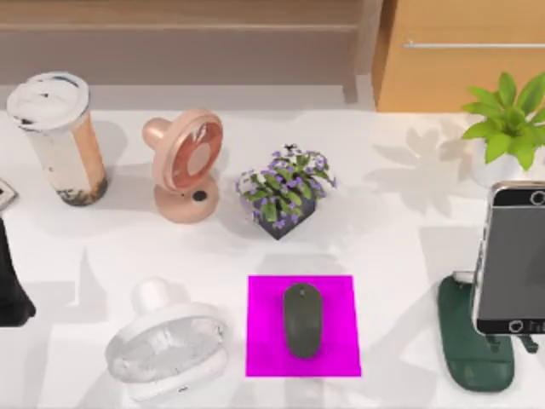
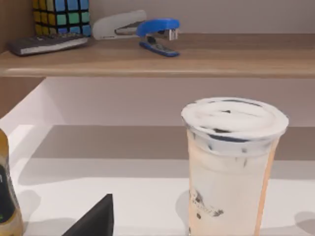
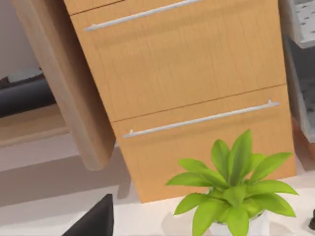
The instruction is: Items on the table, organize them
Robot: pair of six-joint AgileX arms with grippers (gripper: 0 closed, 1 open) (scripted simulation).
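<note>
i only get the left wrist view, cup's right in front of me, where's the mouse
Observer: The mouse lies on a magenta pad, low in the middle of the top view.
Operator: ok and the phone
Observer: The phone is at the top view's right edge, propped on a dark green stand.
</note>
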